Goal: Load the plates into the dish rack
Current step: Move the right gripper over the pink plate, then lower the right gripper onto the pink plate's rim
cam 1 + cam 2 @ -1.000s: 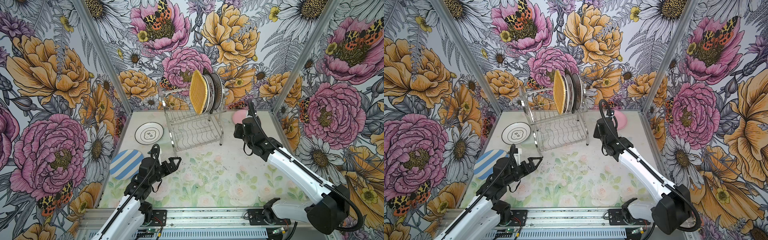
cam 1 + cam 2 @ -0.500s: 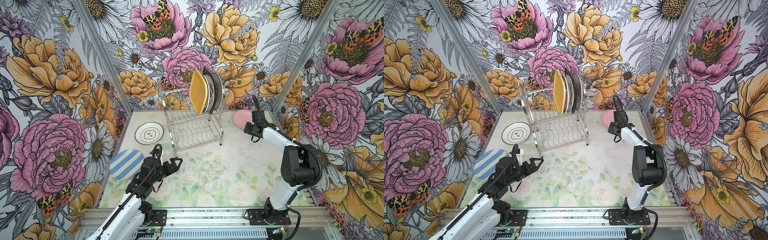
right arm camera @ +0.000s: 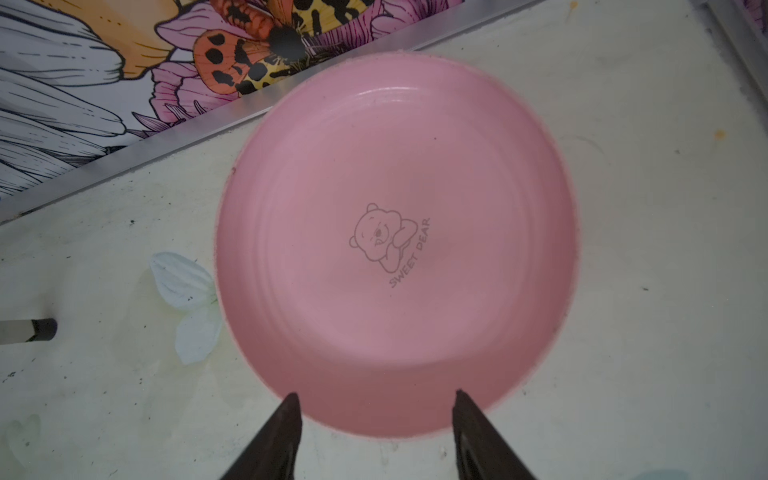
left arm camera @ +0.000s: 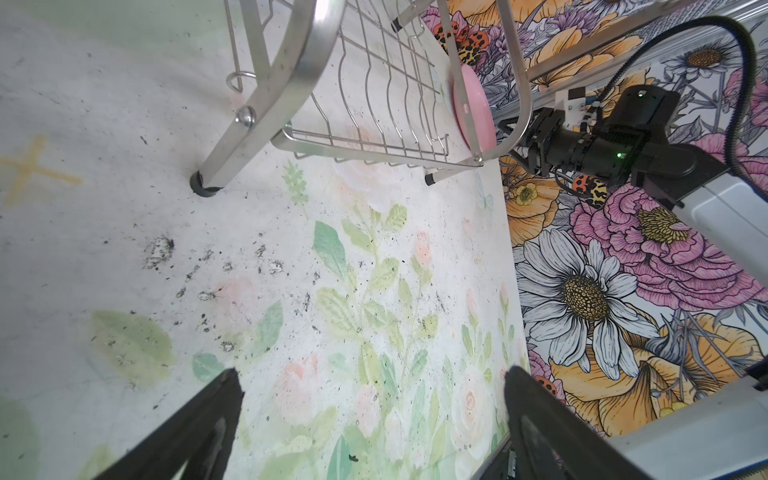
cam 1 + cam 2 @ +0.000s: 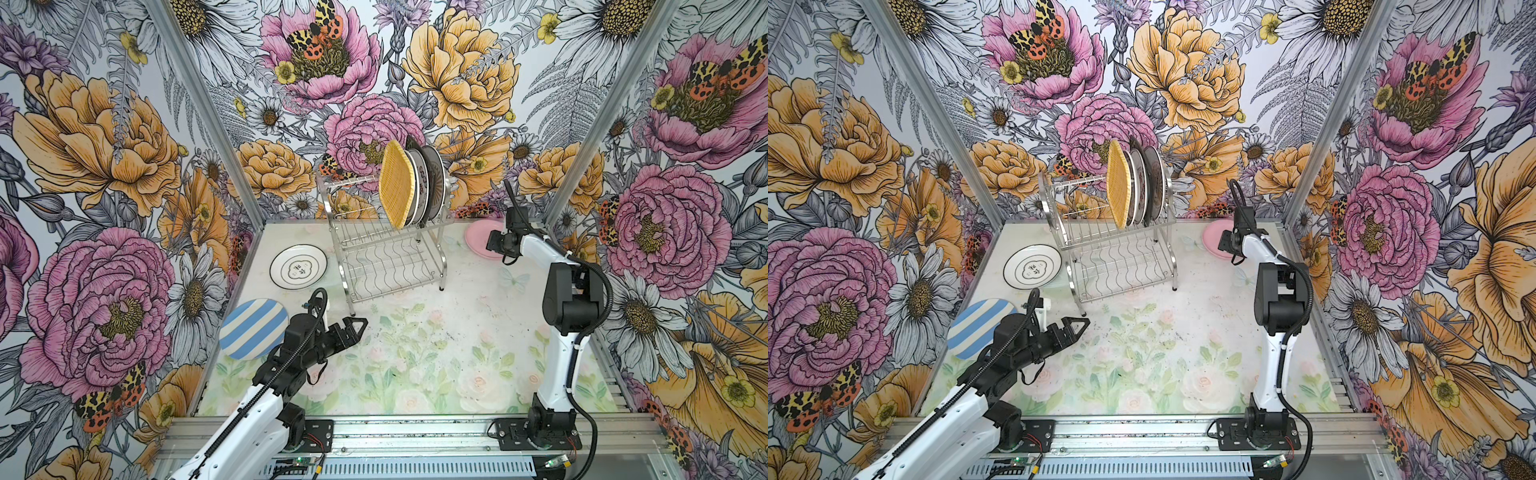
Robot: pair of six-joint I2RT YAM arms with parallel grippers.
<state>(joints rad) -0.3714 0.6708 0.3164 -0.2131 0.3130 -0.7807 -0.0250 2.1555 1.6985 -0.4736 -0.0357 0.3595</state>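
We see a desk (image 5: 419,357) printed with pale flowers, flecked with dark specks (image 4: 160,251). Bold floral walls (image 5: 104,158) close it at nine, twelve and three o'clock; a metal rail (image 5: 415,432) runs at six.

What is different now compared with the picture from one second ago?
The right arm folded upright over its base; the right gripper hangs open at the edge of the pink plate, holding nothing. The left gripper, dish rack and other plates stayed.

Right fingers (image 3: 274,440) were cut off at the edge of the wrist view, indistinct against the wrist in both top views. Wrist covered pink plate (image 5: 477,239) rim nearest them. Prints behind yellow plate (image 5: 397,185) unreadable.
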